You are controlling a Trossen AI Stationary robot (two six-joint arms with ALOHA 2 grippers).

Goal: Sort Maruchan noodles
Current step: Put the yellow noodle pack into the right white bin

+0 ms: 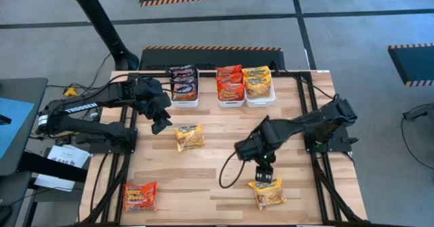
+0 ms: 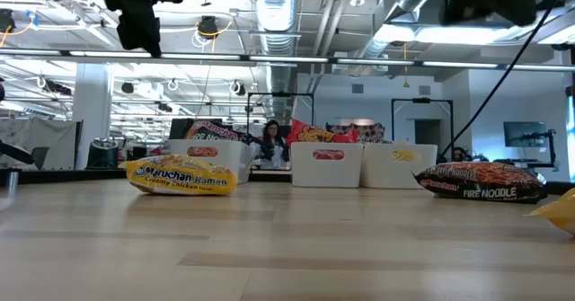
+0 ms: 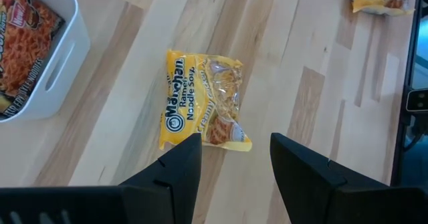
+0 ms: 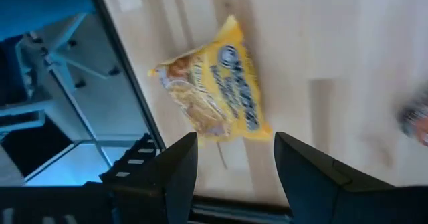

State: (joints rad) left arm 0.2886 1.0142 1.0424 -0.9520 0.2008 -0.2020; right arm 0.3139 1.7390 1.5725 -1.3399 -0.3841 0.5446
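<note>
While both arms hung over the table, neither held anything. Right gripper [image 1: 265, 169], lower centre-right of the high view, had its jaws spread wide and empty, pointing down-frame at a yellow Maruchan packet [image 1: 268, 192] lying just below it near the table's bottom edge. In the right wrist view that packet [image 4: 214, 97] sat dead ahead of the gap between the fingers [image 4: 175, 167], long axis skewed diagonally to the jaw line, so my read was that a wrist twist was needed before closing.

Left gripper [image 1: 161, 124], upper-left of centre, was also spread and empty; a second yellow packet [image 1: 189, 137], Creamy Chicken, lay just right of it. Left wrist view showed it [image 3: 200, 100] just past the fingertips, slightly off to one side, long axis roughly along the approach.

Each arm was nearer its own yellow packet. A red packet [image 1: 140, 195] lay apart at lower left, closer to the left arm. Three white bins [image 1: 184, 101] along the top edge already held dark, red and yellow packets.
</note>
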